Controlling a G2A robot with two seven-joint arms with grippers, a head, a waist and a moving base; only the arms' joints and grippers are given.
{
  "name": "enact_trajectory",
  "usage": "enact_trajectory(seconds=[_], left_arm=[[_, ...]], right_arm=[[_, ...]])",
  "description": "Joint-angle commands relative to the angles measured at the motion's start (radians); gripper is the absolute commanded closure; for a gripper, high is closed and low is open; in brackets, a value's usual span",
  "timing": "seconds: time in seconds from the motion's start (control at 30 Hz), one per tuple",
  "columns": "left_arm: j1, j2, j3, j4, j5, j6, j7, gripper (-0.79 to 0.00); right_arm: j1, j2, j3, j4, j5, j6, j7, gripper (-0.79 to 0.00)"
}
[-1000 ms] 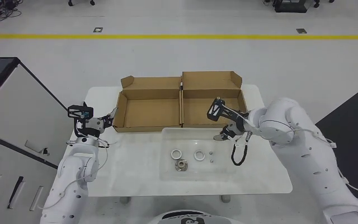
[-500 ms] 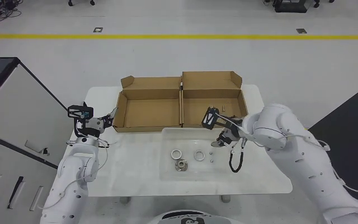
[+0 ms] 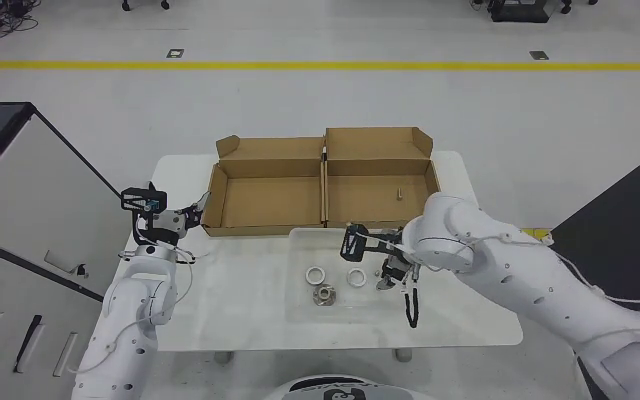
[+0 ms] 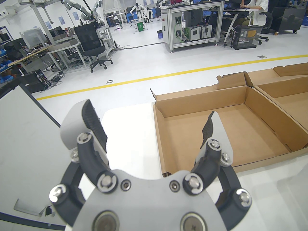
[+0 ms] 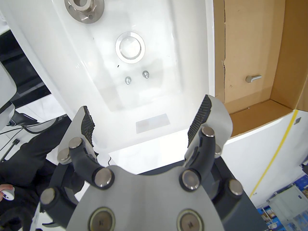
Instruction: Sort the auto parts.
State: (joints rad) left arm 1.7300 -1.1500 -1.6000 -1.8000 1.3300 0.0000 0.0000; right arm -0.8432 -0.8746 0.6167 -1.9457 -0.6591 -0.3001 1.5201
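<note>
Your right wrist view is showing 2 small bolts point(image 5: 127, 80) lying in the white tray point(image 5: 182, 25) beside 1 flange point(image 5: 84, 0) and 2 rings point(image 5: 130, 47), under the spread right gripper point(image 5: 146, 118). The top view is adding 2 cardboard boxes point(image 3: 270, 195) beyond the tray and the left gripper point(image 3: 193, 217), also spread.

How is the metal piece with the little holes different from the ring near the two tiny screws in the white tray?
The holed piece has a raised tube in its middle; the ring lies flat. The holed piece has small holes around its rim; the ring has one big opening. The holed piece looks wider than the ring. Both are round, silvery and lie in the white tray.
</note>
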Motion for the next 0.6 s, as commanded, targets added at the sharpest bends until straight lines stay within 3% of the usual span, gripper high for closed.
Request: enact_trajectory(seconds=[0.0, 0.33, 0.47, 0.5, 0.57], left_arm=[[0.0, 0.0, 0.0, 0.0, 0.0, 0.0, 0.0, -0.785], [0.0, 0.0, 0.0, 0.0, 0.0, 0.0, 0.0, -0.785], [0.0, 0.0, 0.0, 0.0, 0.0, 0.0, 0.0, -0.785], [0.0, 0.0, 0.0, 0.0, 0.0, 0.0, 0.0, -0.785], [0.0, 0.0, 0.0, 0.0, 0.0, 0.0, 0.0, -0.785]], right_arm=[[0.032, 0.001, -0.034, 0.025, 0.019, -0.014, -0.015, -0.785], [0.113, -0.012, -0.148, 0.128, 0.083, -0.076, -0.077, -0.785], [0.127, -0.019, -0.173, 0.155, 0.095, -0.09, -0.09, -0.659], [0.13, -0.021, -0.177, 0.162, 0.097, -0.093, -0.093, -0.585], [0.133, -0.024, -0.186, 0.173, 0.101, -0.098, -0.098, -0.539]])
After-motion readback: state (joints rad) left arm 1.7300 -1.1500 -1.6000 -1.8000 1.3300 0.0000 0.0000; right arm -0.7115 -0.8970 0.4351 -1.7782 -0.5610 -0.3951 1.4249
